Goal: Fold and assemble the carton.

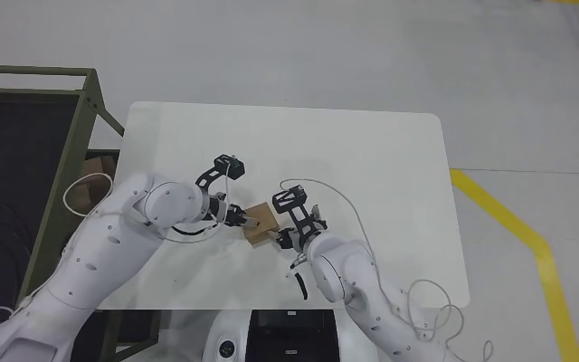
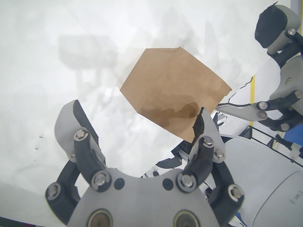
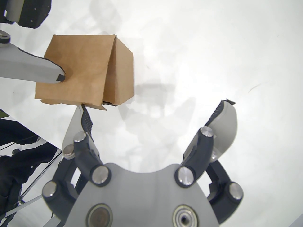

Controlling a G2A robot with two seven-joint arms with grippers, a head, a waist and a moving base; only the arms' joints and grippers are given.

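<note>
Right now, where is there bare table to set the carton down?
Bare: the far half of the table, beyond the carton, and the strip between the right arm and the edge by the yellow line. Crowded: the near middle, where left gripper and right gripper flank the carton.

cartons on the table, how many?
1. The carton sits on the table's near half, between the open left end effector and open right end effector.

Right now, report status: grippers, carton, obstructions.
Left gripper and right gripper open, one finger each at the carton. Carton on table, side flap not flush. Nothing in the way.
</note>
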